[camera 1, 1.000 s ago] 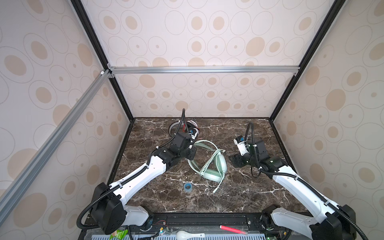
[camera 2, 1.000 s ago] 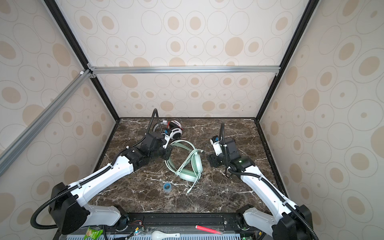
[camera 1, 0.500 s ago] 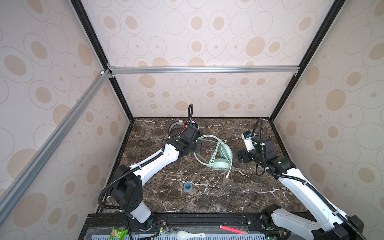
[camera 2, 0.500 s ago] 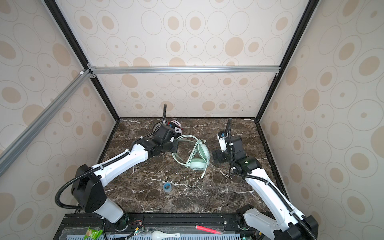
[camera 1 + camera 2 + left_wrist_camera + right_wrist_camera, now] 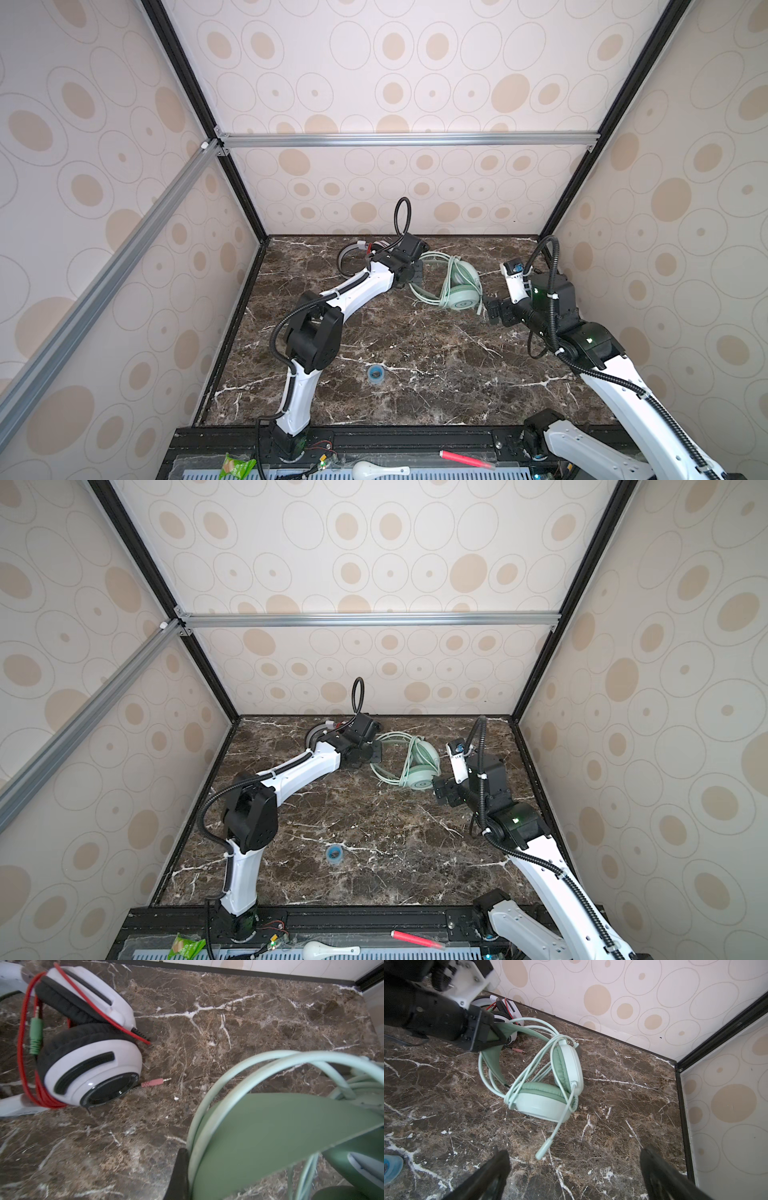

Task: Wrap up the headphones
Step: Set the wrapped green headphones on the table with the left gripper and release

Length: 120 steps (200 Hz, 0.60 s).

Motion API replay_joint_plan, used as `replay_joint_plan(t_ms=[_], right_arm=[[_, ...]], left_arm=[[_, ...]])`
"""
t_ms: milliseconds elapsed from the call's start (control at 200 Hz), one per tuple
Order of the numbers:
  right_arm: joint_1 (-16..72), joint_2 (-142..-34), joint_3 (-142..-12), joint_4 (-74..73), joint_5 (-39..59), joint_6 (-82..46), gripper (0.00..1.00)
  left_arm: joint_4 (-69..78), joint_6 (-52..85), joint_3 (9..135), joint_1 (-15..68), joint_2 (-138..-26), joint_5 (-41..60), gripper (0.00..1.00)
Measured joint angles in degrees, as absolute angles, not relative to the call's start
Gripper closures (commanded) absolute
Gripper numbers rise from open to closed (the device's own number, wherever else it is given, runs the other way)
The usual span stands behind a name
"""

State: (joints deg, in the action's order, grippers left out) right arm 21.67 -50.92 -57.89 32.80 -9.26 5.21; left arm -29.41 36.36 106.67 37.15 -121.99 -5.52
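Marble tabletop (image 5: 436,365) w/ dotted walls is carrying the white set. Mint headphones (image 5: 550,1093) are hanging between the pincers. The headband end is sitting in the left pincer (image 5: 496,1038), which is clamping shut on it. The ear cups are hanging above the marble just ahead of the right pincer (image 5: 575,1156), whose jaws are standing wide apart w/ nothing in them. Long axis is running pincer to pincer, mic boom (image 5: 556,1126) pointing at the right one, so the right arm is nearer the cups. Pale cord (image 5: 517,1082) is looping loosely round them; wrap prob. isn't finished. White headphones (image 5: 91,1064) w/ red cord (image 5: 22,1047) are sitting just beside the left pincer, on its far side from the right one.
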Motion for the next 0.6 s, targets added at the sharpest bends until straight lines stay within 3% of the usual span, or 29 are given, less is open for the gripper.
replay_joint_plan(t_ms=[365, 600], right_arm=[[21.67, -48.23, -59.7, 35.05, -9.32, 4.27, 0.0], [21.65, -47.83, -60.25, 36.91, -9.54, 3.95, 0.0]], left_arm=[[-33.34, 38.79, 127.11, 36.69, -138.78, -5.26, 1.0], [-33.52, 40.07, 129.67, 35.9, -143.09, -4.93, 0.98]])
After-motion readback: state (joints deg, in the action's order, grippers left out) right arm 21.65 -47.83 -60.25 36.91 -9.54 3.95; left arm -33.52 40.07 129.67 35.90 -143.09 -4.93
